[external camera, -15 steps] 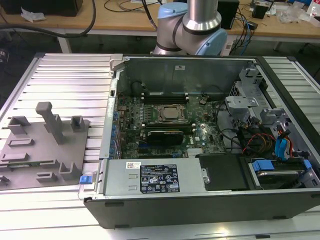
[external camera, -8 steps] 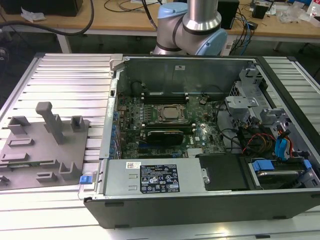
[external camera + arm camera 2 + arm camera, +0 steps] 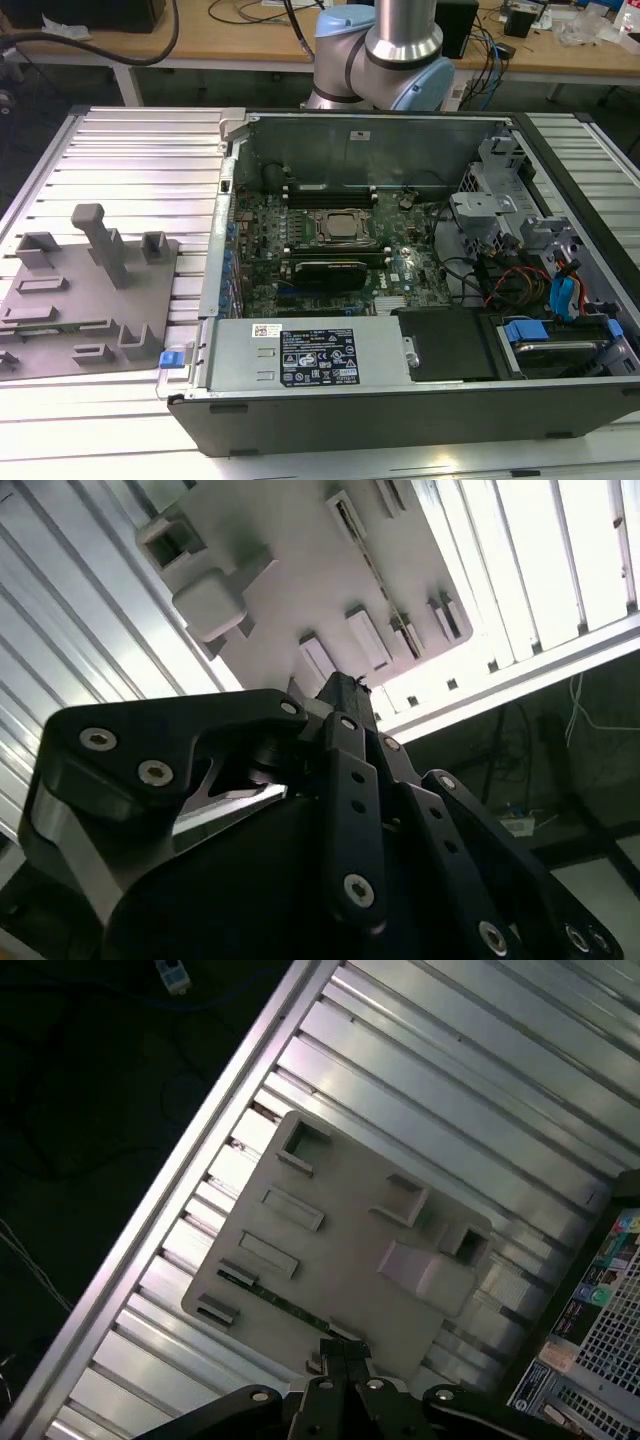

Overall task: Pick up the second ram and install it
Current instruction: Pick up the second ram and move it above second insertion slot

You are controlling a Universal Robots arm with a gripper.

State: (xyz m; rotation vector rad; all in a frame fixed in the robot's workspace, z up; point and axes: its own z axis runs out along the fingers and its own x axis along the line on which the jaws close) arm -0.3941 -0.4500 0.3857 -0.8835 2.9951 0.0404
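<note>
Open computer case [image 3: 400, 425] sits on slatted desk [image 3: 140, 150], motherboard [image 3: 262, 240] exposed. Grey fixture [image 3: 40, 345] at exterior view's left; second ram [image 3: 60, 326] lies edge-on in it. Arm [image 3: 385, 50] stands behind case.

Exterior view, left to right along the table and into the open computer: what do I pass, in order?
Grey fixture tray → blue clip at the case's corner → CPU socket → blue cables by the drive bay. The power supply and the arm's base overlap the socket's span, so they are left out.
</note>
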